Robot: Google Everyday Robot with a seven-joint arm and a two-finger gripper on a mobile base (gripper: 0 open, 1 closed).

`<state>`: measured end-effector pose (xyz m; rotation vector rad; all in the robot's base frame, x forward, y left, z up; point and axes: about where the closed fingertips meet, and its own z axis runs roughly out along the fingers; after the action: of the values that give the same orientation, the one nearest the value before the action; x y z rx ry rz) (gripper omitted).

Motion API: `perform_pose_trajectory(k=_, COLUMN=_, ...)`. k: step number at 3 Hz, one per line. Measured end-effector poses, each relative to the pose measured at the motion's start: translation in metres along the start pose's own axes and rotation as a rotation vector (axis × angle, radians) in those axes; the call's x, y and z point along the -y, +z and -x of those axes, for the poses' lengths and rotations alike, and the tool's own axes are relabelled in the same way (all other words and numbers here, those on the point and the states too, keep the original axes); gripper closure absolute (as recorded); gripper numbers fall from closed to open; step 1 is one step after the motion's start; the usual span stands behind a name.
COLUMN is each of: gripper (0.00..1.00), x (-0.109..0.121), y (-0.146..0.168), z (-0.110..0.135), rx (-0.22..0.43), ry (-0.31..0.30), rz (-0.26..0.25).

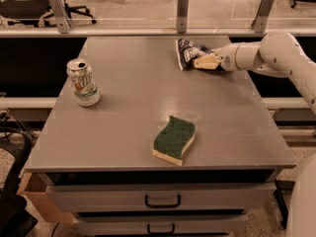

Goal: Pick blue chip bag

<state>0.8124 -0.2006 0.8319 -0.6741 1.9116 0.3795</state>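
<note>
The blue chip bag [187, 51], dark navy foil with white printing, is at the far right of the grey table [133, 78]. It looks crumpled, and its left end is tipped up. My gripper [204, 61] reaches in from the right on the white arm [266, 53]. Its tan fingers are closed on the bag's right edge, low over the tabletop.
A green-and-yellow sponge [174, 139] lies near the table's front middle. A mostly white soda can [84, 83] stands at the left. Drawers with black handles [163, 200] are below the front edge. Metal posts [182, 4] and a rail run behind the table.
</note>
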Motion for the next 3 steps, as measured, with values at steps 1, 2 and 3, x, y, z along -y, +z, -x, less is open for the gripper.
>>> perform_pose_trajectory(k=1, gripper=1.00, x=0.0000, y=-0.0008, z=0.0021, rx=0.000, ry=0.000, rz=0.000)
perform_pose_trajectory(k=2, gripper=1.00, x=-0.0001, y=-0.0009, z=0.0024, rx=0.000, ry=0.000, rz=0.000)
perform_pose_trajectory(k=3, gripper=1.00, x=-0.0001, y=-0.0010, z=0.0027, rx=0.000, ry=0.000, rz=0.000)
